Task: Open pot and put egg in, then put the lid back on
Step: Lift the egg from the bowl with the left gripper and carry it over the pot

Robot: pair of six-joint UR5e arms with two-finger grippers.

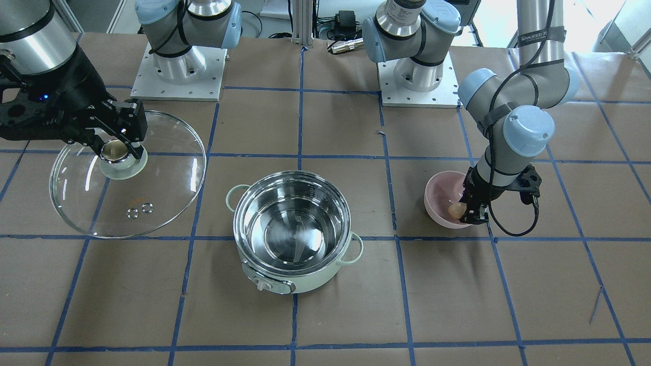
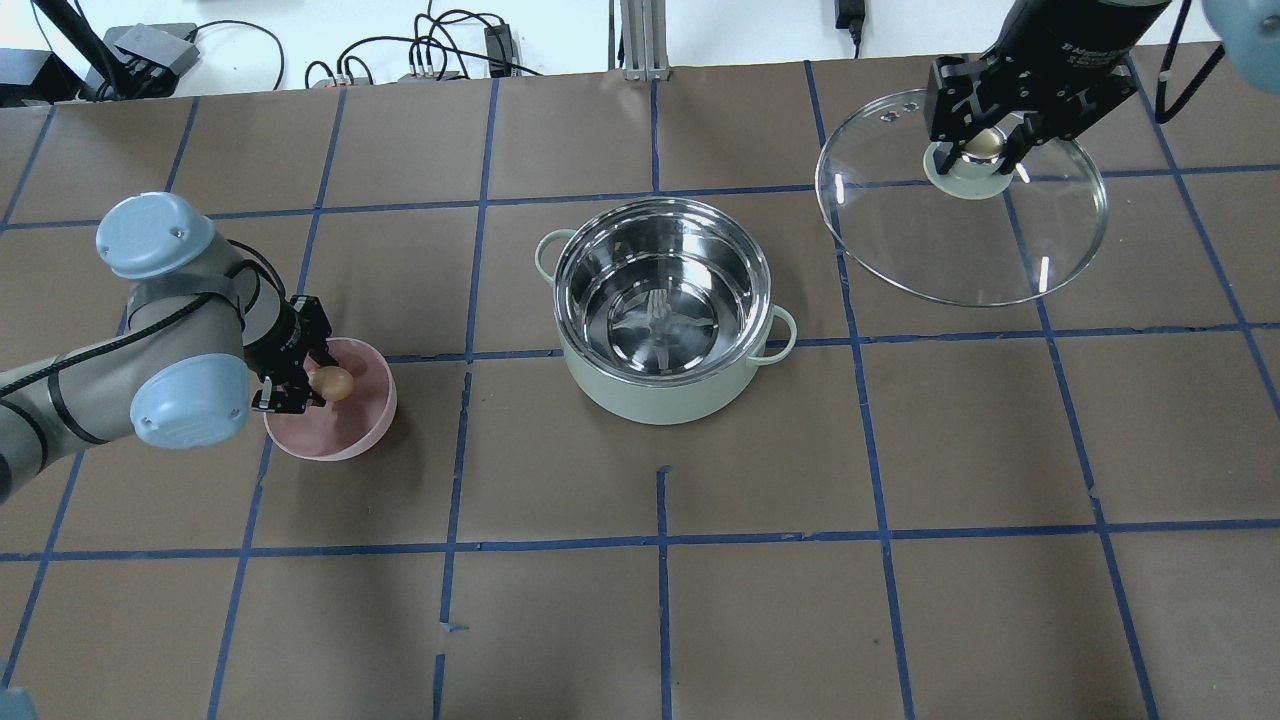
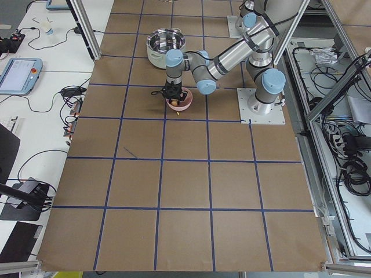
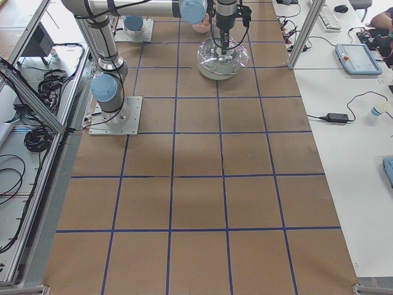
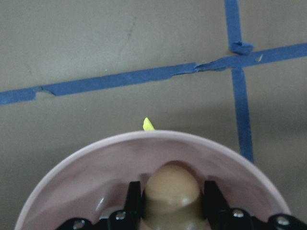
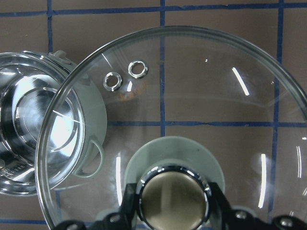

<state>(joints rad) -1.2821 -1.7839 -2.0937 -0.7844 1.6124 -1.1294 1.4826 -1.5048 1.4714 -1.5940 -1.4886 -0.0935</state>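
The pot (image 2: 650,405) is seen at the centre of the overhead view, uncovered, with its pale mint-green wall, two small loop handles and shiny steel interior exposed. A control knob (image 1: 263,285) is shown on its front in the front-facing view.

The lid (image 2: 960,250), a large round pane of clear glass with two small steam holes near its rim, is found in the upper right of the overhead view, well apart from the pot. Its beige-gold knob (image 2: 985,143), set on a pale green base, is clamped between the jaws of the right gripper (image 6: 173,203). The lid's rim does not touch the table (image 2: 640,620).

The egg (image 2: 335,381), small, oval and light brown, is located at the left of the overhead view, within the outline of the pink bowl (image 2: 345,445). It is pinched between the jaws of the left gripper (image 5: 171,206). The brown table is crossed by blue tape lines (image 2: 660,545).
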